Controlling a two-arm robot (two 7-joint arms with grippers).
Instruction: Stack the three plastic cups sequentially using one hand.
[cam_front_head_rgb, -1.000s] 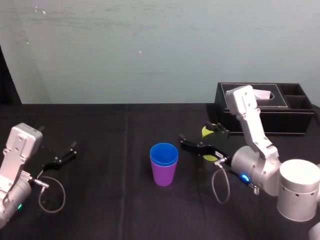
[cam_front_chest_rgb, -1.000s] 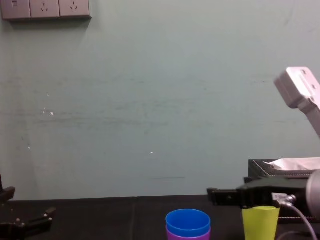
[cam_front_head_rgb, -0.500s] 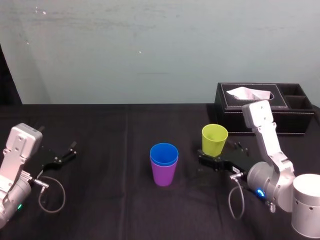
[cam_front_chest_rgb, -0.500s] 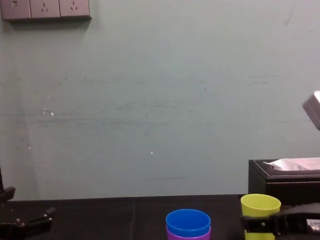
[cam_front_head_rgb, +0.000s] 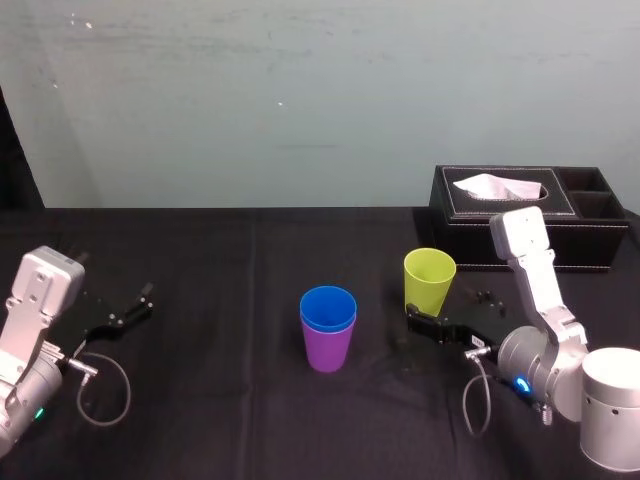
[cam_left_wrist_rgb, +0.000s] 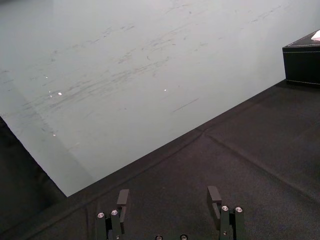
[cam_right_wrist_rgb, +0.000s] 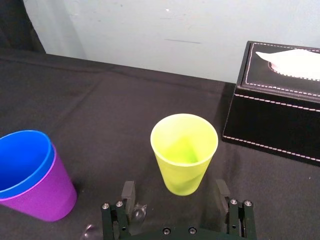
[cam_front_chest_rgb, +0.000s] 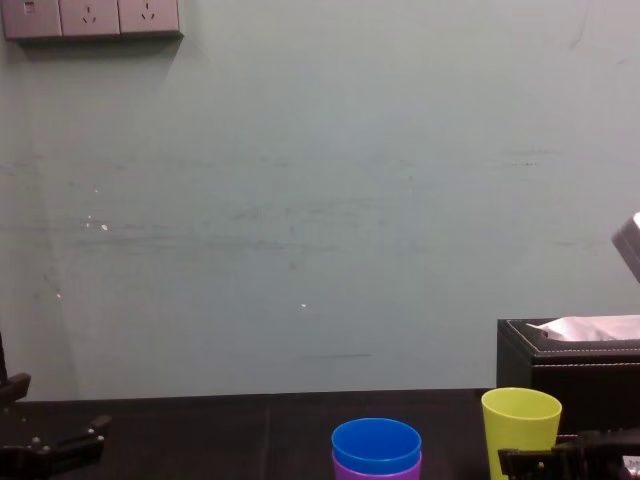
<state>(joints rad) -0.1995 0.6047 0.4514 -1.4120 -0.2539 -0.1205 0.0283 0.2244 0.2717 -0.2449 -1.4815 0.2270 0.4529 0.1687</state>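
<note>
A blue cup (cam_front_head_rgb: 328, 305) sits nested in a purple cup (cam_front_head_rgb: 328, 348) at the middle of the black table. To their right a yellow-green cup (cam_front_head_rgb: 429, 279) stands upright by itself. My right gripper (cam_front_head_rgb: 450, 311) is low on the near side of that cup. In the right wrist view the yellow-green cup (cam_right_wrist_rgb: 184, 152) has its base just between the spread fingers (cam_right_wrist_rgb: 221, 192), and neither finger touches it. The right gripper is open. My left gripper (cam_front_head_rgb: 125, 312) rests parked at the far left, open and holding nothing.
A black tissue box (cam_front_head_rgb: 530, 215) with a white tissue stands at the back right, behind the yellow-green cup. A loose cable (cam_front_head_rgb: 100, 390) loops on the table under the left arm. A pale green wall closes off the back of the table.
My right gripper has pulled back from the stack and dropped toward the table, now sitting in front of the yellow-green cup. The cups and the left arm have not moved.
</note>
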